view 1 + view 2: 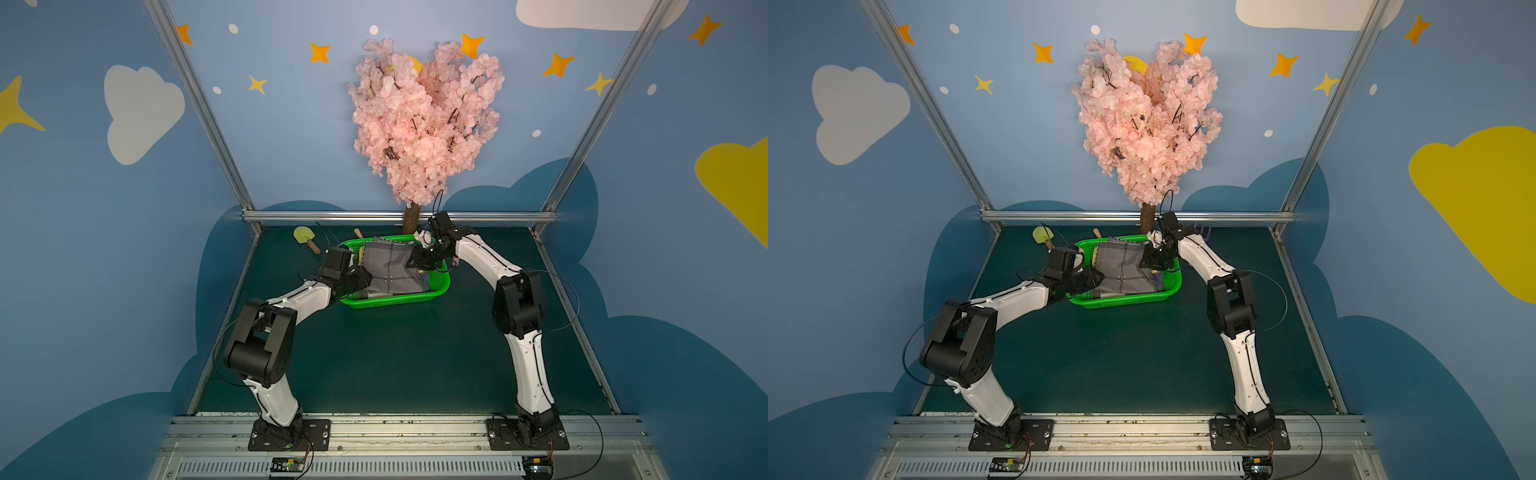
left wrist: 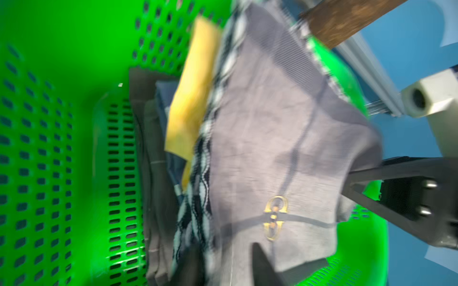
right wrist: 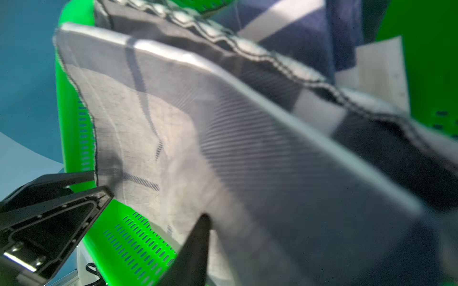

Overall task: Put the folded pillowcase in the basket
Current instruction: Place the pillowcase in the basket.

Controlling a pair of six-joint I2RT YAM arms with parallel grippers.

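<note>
There are two pincers, both at the one basket (image 1: 399, 302). The left pincer (image 2: 225, 252) sits at the basket's nearer corner. Its jaws stand apart, with the left edge of the one pillowcase (image 1: 386, 266) lying between them.

The basket is bright green and perforated, and it holds one pile of folded cloths. The pillowcase tops that pile and spans from the left pincer across to the right pincer (image 2: 347, 183). The right pincer's jaws are likewise spread, on either side of a corner of the pillowcase.

The pillowcase is grey and folded flat. Thin darker lines cross it and meet at one small gold emblem (image 2: 272, 218), and a wavy black-and-white trim runs along one edge.

Under it, beside the left pincer, are one yellow cloth (image 2: 193, 99) and some dark folded layers (image 2: 153, 173). Farther off, past the left pincer, lies one yellow spatula (image 1: 301, 236). Behind the right pincer stands one pink blossom tree (image 1: 424, 116).
</note>
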